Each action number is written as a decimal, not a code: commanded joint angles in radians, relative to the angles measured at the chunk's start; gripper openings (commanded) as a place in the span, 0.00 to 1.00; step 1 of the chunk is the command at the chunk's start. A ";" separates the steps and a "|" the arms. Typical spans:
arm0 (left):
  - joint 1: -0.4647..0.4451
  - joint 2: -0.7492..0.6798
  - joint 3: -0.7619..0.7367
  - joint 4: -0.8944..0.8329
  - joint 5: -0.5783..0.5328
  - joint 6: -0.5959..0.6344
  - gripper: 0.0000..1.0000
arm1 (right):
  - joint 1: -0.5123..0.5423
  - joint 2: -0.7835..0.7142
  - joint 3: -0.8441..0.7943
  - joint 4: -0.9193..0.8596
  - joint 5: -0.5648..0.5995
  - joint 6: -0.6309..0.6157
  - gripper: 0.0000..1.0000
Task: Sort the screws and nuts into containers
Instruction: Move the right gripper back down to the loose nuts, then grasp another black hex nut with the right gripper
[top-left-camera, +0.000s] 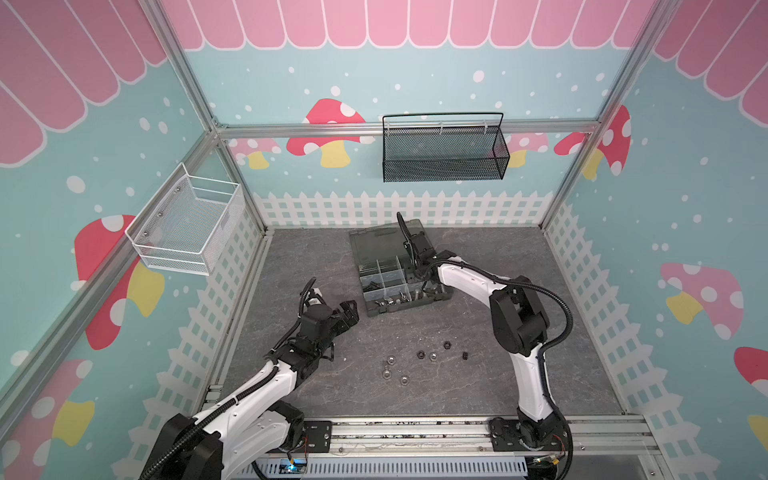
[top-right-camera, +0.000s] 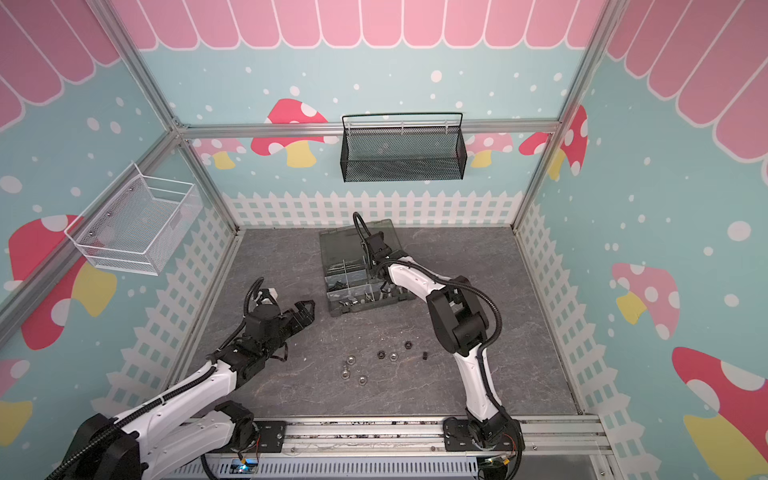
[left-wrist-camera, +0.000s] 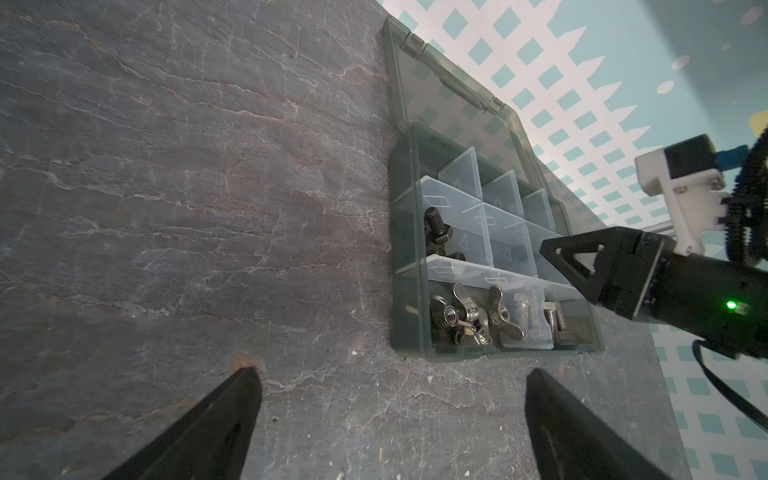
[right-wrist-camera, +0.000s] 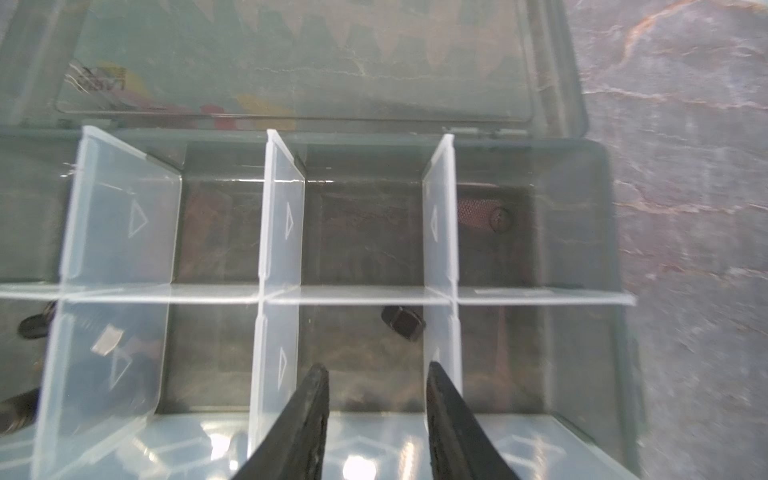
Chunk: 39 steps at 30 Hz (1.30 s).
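The organiser box (top-left-camera: 370, 311) (top-right-camera: 332, 309) lies open at the back middle of the table in both top views. My right gripper (right-wrist-camera: 376, 365) hangs open over one of its containers (right-wrist-camera: 361, 374), nothing between the fingers. A small black nut (right-wrist-camera: 403, 322) lies in that compartment beyond the tips. Wing nuts (left-wrist-camera: 461, 307), silver screws (left-wrist-camera: 555, 322) and a black screw (left-wrist-camera: 436, 228) sit in other compartments. Several loose nuts, silver (top-left-camera: 390, 360) and black (top-left-camera: 447, 344), lie on the table in front. My left gripper (top-left-camera: 351, 312) (left-wrist-camera: 392, 370) stands wide open and empty, left of the box.
The box lid (top-left-camera: 386, 239) lies flat toward the back wall. A black mesh basket (top-left-camera: 444, 149) hangs on the back wall and a white wire basket (top-left-camera: 187, 226) on the left wall. The arms' mounting rail (top-left-camera: 415, 432) runs along the front edge.
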 joint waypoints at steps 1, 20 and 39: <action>0.005 -0.004 0.008 0.000 -0.011 -0.010 1.00 | 0.000 -0.131 -0.086 0.006 0.000 0.011 0.43; 0.005 0.047 0.032 0.027 0.020 -0.014 0.99 | 0.001 -0.636 -0.742 -0.087 -0.109 0.214 0.45; 0.005 0.065 0.021 0.034 0.024 -0.034 0.99 | 0.075 -0.602 -0.838 -0.092 -0.193 0.298 0.45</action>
